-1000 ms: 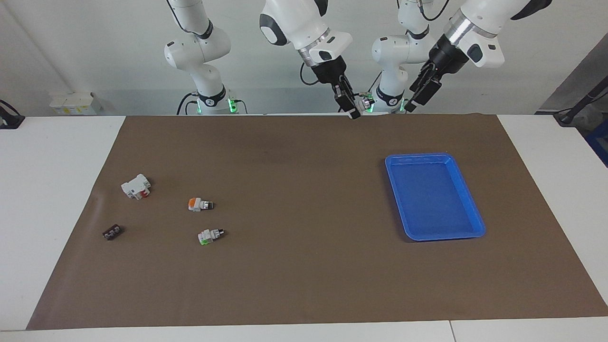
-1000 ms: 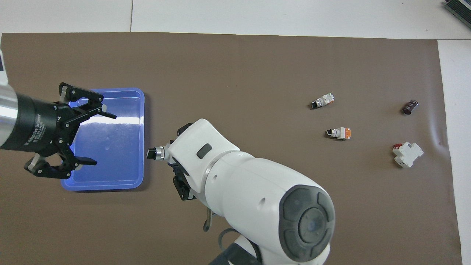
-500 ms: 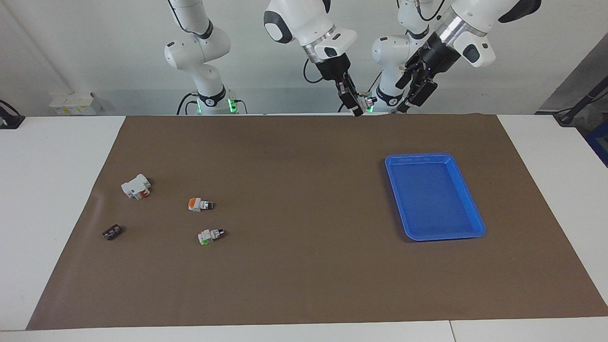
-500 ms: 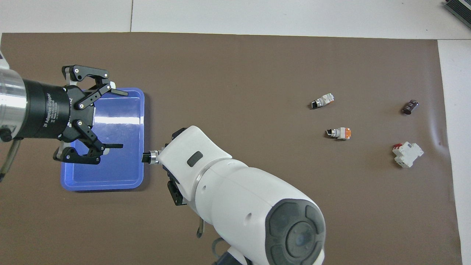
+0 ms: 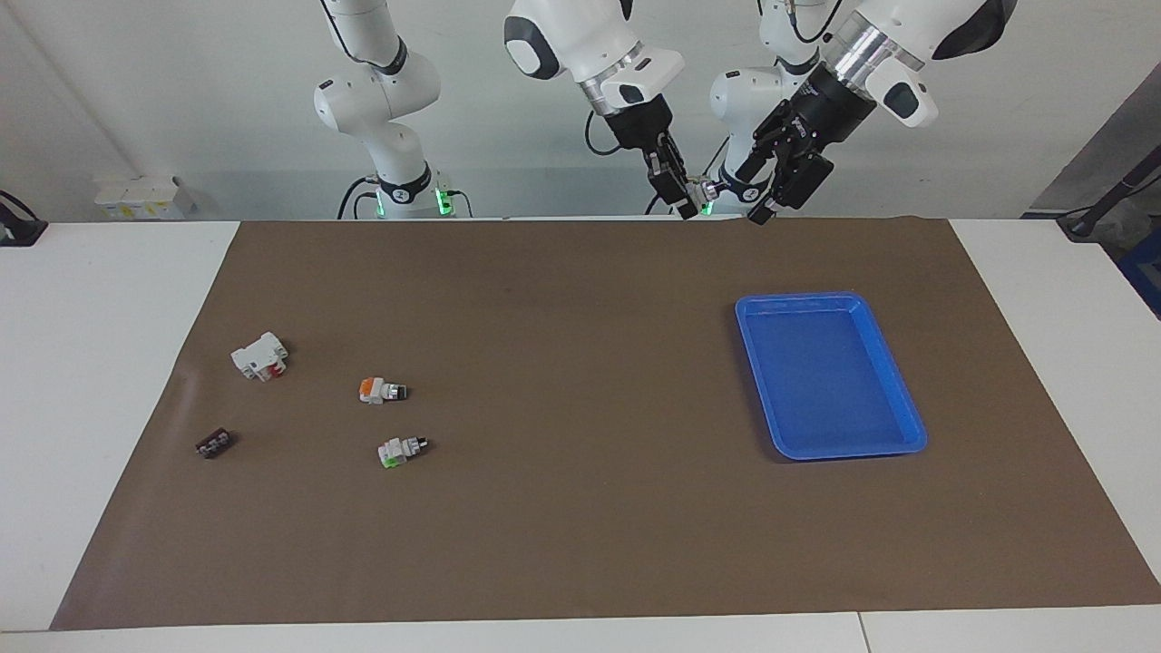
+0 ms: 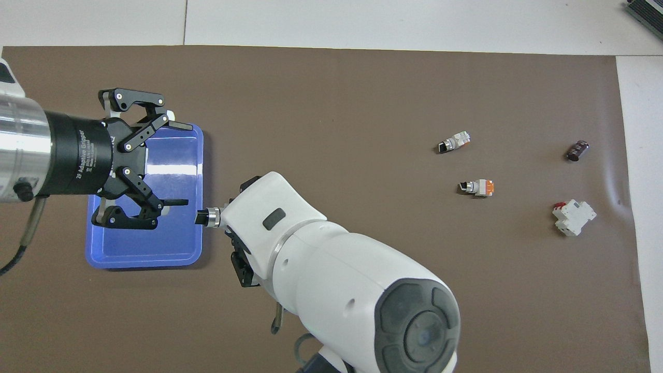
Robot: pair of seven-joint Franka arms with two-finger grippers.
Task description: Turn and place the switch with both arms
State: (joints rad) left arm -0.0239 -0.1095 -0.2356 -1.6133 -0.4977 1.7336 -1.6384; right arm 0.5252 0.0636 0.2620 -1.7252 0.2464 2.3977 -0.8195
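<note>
White walls back a white worktop point(image 5: 109, 381) under a matte brown mat point(image 5: 580, 508). On it, a glossy blue plastic tray point(image 5: 898, 399) lies toward the left arm's end. Raised, the right hand point(image 5: 685, 201) is clamped on a small switch point(image 6: 207, 217), black knob outward; the left hand point(image 6: 166, 166), fingers apart, hangs over the tray. An orange-block switch point(image 5: 381, 391) lies toward the right arm's end.

facing view: high, across the tabletop point(image 5: 109, 381), looks at the robots, takes in the whole brown mat point(image 5: 580, 544) | overhead view: above the robots' end, steeply down and forward, closer | shared: mat, blue tray point(image 5: 893, 381), half a turn apart
</note>
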